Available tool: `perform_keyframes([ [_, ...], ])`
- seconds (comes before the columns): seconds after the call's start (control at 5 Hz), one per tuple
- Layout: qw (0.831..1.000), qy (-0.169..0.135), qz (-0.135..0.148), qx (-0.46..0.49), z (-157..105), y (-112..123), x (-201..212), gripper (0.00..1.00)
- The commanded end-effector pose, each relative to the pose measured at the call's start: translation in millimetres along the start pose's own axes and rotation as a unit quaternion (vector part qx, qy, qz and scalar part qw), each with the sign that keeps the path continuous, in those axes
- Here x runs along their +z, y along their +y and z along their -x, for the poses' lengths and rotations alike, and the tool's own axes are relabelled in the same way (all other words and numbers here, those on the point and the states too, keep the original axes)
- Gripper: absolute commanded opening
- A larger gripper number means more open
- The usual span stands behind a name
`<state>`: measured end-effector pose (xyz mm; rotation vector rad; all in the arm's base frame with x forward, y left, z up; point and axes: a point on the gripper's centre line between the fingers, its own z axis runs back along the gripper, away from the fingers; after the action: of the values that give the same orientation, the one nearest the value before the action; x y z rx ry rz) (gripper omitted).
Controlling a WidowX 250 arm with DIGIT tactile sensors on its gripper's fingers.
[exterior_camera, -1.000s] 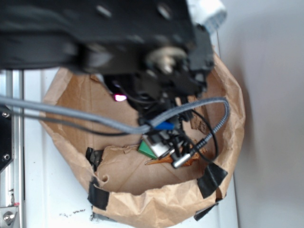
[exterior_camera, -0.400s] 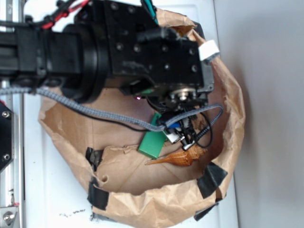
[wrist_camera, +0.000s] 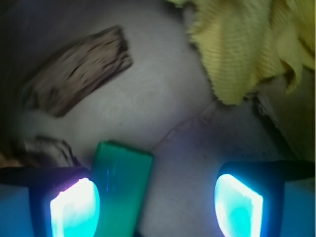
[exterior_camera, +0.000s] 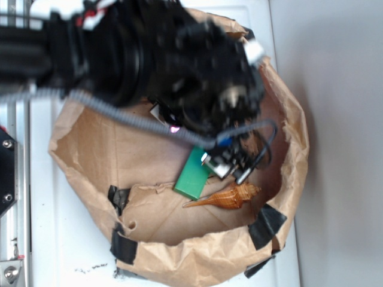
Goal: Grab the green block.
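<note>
- Change over the last second: the arm has shifted only a little, still over the middle of the paper bag (exterior_camera: pixel 179 251). The green block (exterior_camera: pixel 193 173), almost hidden under the wrist a second ago, now shows nearly its full length.
- Block position: flat on the bag floor, just left of the seashell (exterior_camera: pixel 230 195), and not lifted.
- Fingers (wrist_camera: pixel 155 205): spread wide, holding nothing. In the wrist view the block (wrist_camera: pixel 121 190) sits just beside the left pad, not centred in the gap.
- Other contents: bark piece (wrist_camera: pixel 74 69) beyond the block; yellow cloth (wrist_camera: pixel 242 44) far right.
- Implication: the grasp is not yet made; a sideways correction seems needed before closing.
</note>
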<state>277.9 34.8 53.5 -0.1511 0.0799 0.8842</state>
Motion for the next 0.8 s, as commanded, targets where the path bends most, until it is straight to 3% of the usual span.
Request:
perform_keyframes([
  [0.0, 0.997, -0.039, 0.024, 0.067, -2, -18, 18, 1.0],
  [0.6, 0.995, -0.072, -0.022, 0.059, 21, -26, -13, 1.0],
])
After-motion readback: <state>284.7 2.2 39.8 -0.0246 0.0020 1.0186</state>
